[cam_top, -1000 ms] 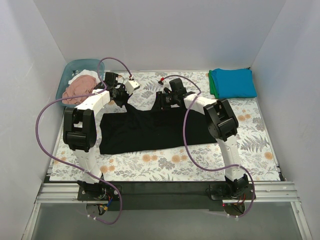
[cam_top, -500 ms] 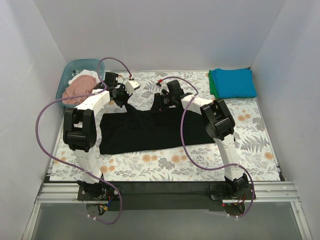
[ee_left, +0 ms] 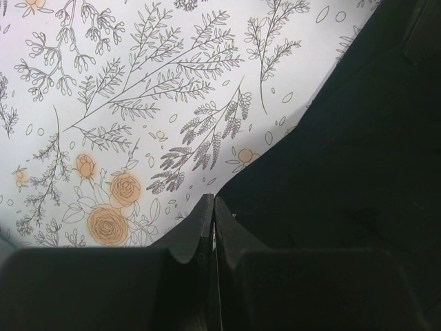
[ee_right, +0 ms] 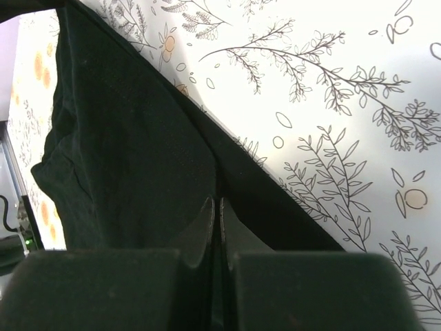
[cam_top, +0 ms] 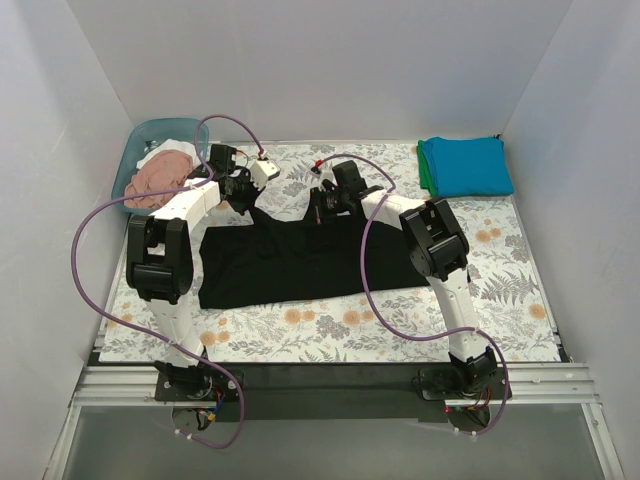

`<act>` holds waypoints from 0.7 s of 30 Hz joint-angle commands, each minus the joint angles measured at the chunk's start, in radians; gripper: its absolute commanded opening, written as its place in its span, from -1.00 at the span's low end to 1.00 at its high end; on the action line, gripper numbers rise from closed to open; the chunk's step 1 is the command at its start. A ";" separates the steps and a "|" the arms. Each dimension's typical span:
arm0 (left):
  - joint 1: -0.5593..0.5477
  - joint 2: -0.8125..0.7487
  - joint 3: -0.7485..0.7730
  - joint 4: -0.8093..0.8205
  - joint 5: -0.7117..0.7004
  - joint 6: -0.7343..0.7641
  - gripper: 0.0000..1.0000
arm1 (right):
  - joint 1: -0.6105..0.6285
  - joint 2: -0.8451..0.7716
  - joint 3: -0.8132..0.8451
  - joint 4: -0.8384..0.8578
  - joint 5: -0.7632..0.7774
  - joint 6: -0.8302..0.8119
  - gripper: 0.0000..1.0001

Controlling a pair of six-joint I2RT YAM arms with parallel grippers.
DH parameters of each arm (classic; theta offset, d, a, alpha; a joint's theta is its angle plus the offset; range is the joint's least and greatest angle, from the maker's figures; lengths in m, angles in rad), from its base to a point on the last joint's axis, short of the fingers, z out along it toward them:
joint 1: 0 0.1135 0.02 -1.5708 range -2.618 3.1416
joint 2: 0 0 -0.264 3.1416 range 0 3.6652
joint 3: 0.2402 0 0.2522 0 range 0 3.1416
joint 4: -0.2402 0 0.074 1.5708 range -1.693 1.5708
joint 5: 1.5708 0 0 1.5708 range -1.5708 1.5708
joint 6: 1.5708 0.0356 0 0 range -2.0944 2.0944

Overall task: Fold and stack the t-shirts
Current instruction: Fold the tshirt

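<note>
Flowered table cloth (cam_top: 300, 325) lies under the black t-shirt (cam_top: 300, 262), which is spread flat on the near side of our hands. Our left gripper (ee_left: 213, 207) and right gripper (ee_right: 212, 207) each pinch its far edge, fingers closed. We should raise both evenly, then fold toward us.

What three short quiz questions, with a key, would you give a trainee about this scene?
1. True or false: the black t-shirt lies spread on the floral table cloth.
2. Where does the folded teal-blue t-shirt lie? A) far right corner B) near left corner C) table centre
3. Fill in: the left end effector and the right end effector are both shut on the ___ t-shirt.
Key: 1 true; 2 A; 3 black.
</note>
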 commanded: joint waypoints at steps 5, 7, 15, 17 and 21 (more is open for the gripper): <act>-0.001 -0.079 0.057 -0.064 -0.055 -0.061 -1.00 | 0.000 -0.127 -0.052 0.058 -0.009 -0.037 -0.97; -0.001 -0.087 0.060 -0.087 -0.075 -0.081 -1.00 | 0.000 -0.143 -0.071 0.072 0.006 -0.040 -0.97; -0.007 -0.149 0.035 -0.185 -0.140 -0.182 -1.00 | -0.003 -0.150 -0.115 0.086 0.064 -0.050 -0.97; -0.017 -0.168 0.032 -0.228 -0.143 -0.226 -1.00 | -0.006 -0.156 -0.126 0.099 0.077 -0.053 -0.97; -0.033 -0.196 0.026 -0.303 -0.141 -0.306 -1.00 | -0.009 -0.170 -0.150 0.122 0.100 -0.056 -0.97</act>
